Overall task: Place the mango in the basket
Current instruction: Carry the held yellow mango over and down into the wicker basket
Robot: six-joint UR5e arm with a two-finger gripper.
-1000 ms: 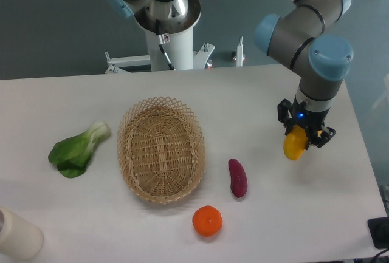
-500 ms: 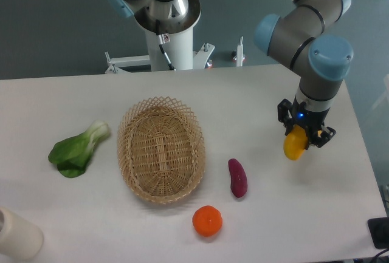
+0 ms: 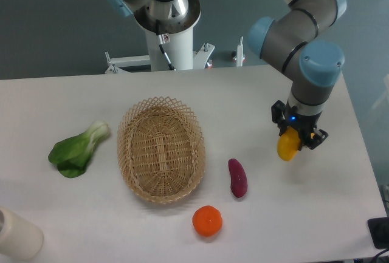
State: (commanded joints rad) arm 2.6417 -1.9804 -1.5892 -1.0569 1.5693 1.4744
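The fixed camera looks down on the white table (image 3: 261, 93). At the right side the claw (image 3: 293, 134) is clenched on the mango (image 3: 287, 146), whose yellow body hangs below the fingers with its long axis roughly upright, tipped a little to the left. The fruit appears to be lifted clear of the table, though from this high angle the gap beneath it cannot be judged with certainty.

The basket (image 3: 161, 149) lies well apart to the left of the claw, near the middle of the table, its long axis running from the far edge toward the camera. The coming move turns on this: the carry has to go leftward across the table. Between the claw and the basket, lower in the picture, lies the purple vegetable (image 3: 237, 177), and the orange fruit (image 3: 207, 221) sits nearer the front edge; both are low and likely stay under a lifted path.

The upper part of the mango is hidden between the fingers and behind the wrist, so how deep the grip sits is unclear. A leafy green (image 3: 78, 149) rests left of the basket, and a pale cylinder (image 3: 15, 235) is cut off at the bottom-left corner.
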